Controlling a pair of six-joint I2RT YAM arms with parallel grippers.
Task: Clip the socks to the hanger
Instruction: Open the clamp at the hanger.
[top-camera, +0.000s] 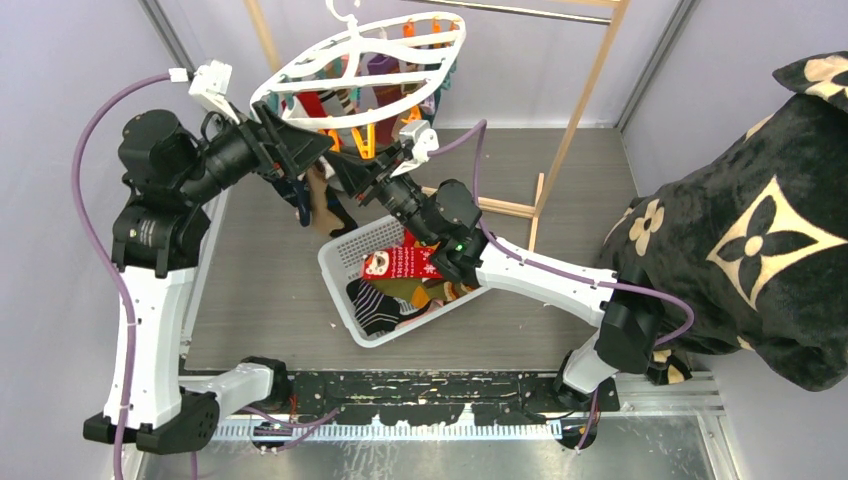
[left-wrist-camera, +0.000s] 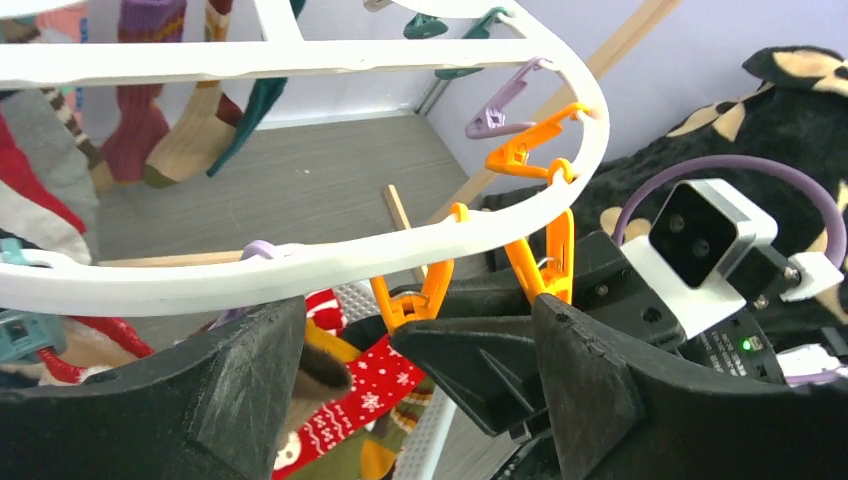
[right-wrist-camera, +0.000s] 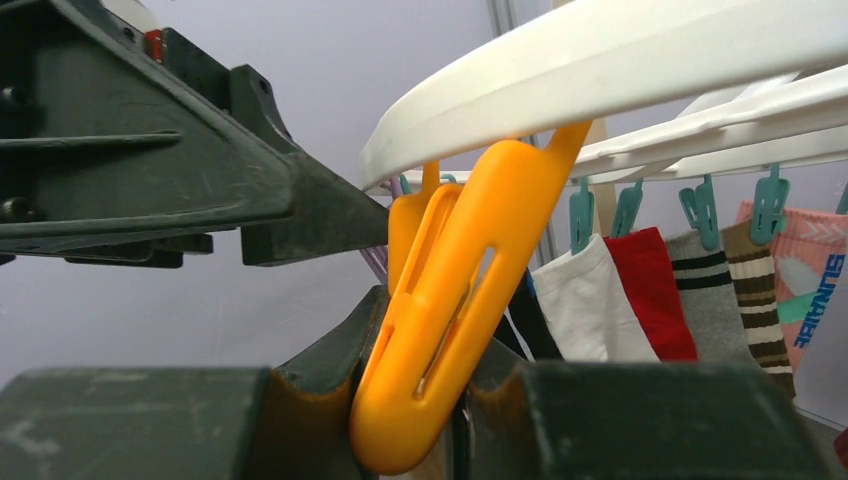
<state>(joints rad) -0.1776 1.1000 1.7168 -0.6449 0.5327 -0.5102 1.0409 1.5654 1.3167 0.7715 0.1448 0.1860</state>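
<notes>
Up at the back of the counter (top-camera: 260, 290), the white hanger (left-wrist-camera: 330, 262) hangs tilted, and both arms reach in under its near rim. The right end effector (right-wrist-camera: 412, 400) is clamped narrowly on an orange peg (right-wrist-camera: 450, 300) that dangles from the rim, with one finger pressed to each side of the peg's lower end. The left end effector (left-wrist-camera: 420, 310) stands wide, its two black fingers well apart just below the rim. The orange peg and the tip of the right arm's finger sit in the gap between them, and nothing is pinched there. A brown sock (left-wrist-camera: 322, 372) lies against the inner face of one left finger (whether it is caught on it or only brushing it, I cannot tell).

Several socks (right-wrist-camera: 640, 290) are already clipped along the far side of the ring under teal pegs (right-wrist-camera: 700, 205): white, red, grey-striped and brown-striped ones side by side. More socks, among them a red Christmas-patterned sock (top-camera: 400, 265) and a black-and-white striped sock (top-camera: 375, 305), lie heaped in the white mesh basket (top-camera: 338, 295) on the counter below the right arm. A black plush blanket (top-camera: 740, 230) fills the right side.
</notes>
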